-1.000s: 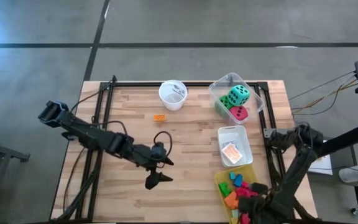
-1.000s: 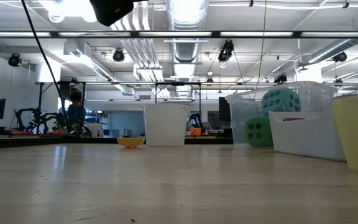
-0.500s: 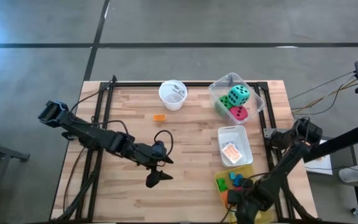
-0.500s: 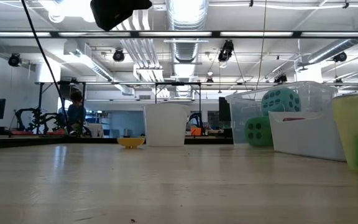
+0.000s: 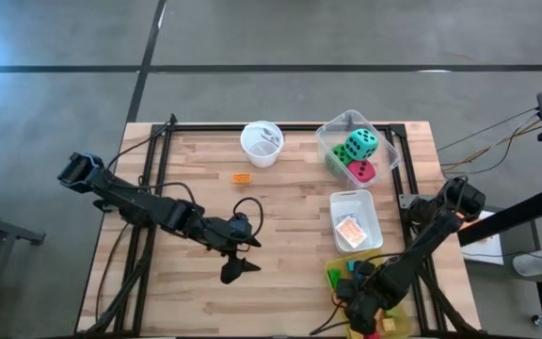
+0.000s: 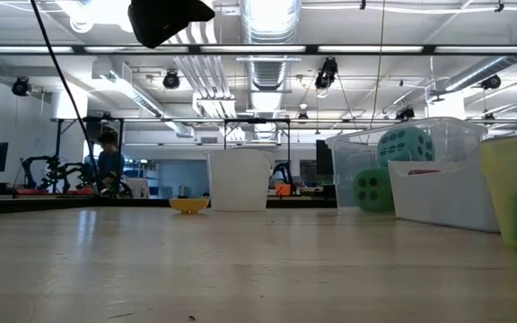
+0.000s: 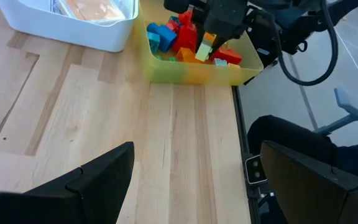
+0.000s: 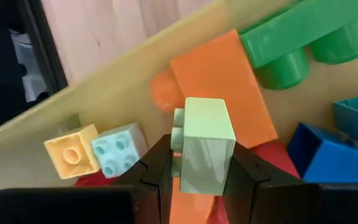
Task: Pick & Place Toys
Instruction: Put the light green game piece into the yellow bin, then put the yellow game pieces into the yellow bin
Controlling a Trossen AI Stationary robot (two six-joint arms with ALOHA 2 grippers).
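Note:
My right gripper (image 8: 204, 174) hangs over the yellow bin (image 5: 395, 320) at the table's near right corner, shut on a pale green block (image 8: 207, 146). The left wrist view shows that gripper (image 7: 206, 48) above the bin's heap of coloured blocks (image 7: 173, 38). An orange block (image 8: 219, 87) and a green one (image 8: 297, 37) lie under it in the bin. A small orange block (image 5: 241, 177) rests flat on the wood. My left gripper (image 5: 241, 257) hangs open above the table's middle, with nothing between its fingers. Green, teal and red-pink dice (image 5: 359, 145) sit in the clear bin (image 5: 388, 141). My right gripper pinches the pale green block by two opposite side faces (image 8: 185, 171), one dark finger on each. The fingers come from above, pointing down into the yellow bin. The block's studs (image 8: 178, 132) point sideways, and its free end sticks out past the fingertips above the orange block.
A white cup (image 5: 261, 144) stands at the far middle. A white bin (image 5: 358, 202) with a card pack (image 5: 350, 231) sits between the clear bin and the yellow one. Bare wood lies left of the bins and around my left gripper.
My right gripper has swung toward the table's left across the yellow bin and sunk lower into it, staying shut on the pale green block. My left arm has kept still.

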